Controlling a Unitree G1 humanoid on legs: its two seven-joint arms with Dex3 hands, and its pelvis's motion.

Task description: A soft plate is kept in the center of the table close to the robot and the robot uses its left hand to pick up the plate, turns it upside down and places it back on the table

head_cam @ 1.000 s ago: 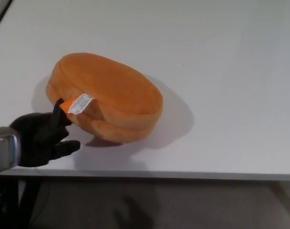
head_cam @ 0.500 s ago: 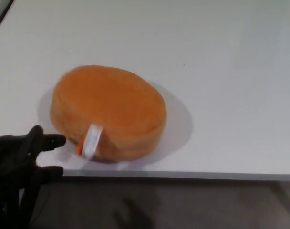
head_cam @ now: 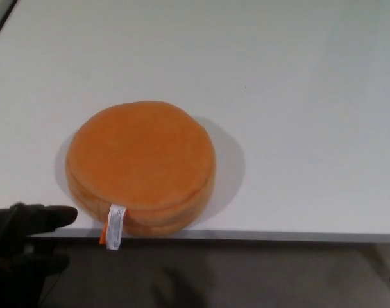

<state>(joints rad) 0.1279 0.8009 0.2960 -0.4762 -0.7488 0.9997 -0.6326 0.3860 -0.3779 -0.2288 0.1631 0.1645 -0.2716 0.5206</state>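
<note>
- A round, orange, soft plush plate is seen lying flat on the white bench, at its near edge.
- A white label is seen hanging over that edge.
- The black left robot hand is seen beside it, fingers apart, not touching.

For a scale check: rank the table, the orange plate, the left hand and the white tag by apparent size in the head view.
1. table
2. orange plate
3. left hand, partly cut off by the frame and nearer the camera, so unsure
4. white tag
</note>
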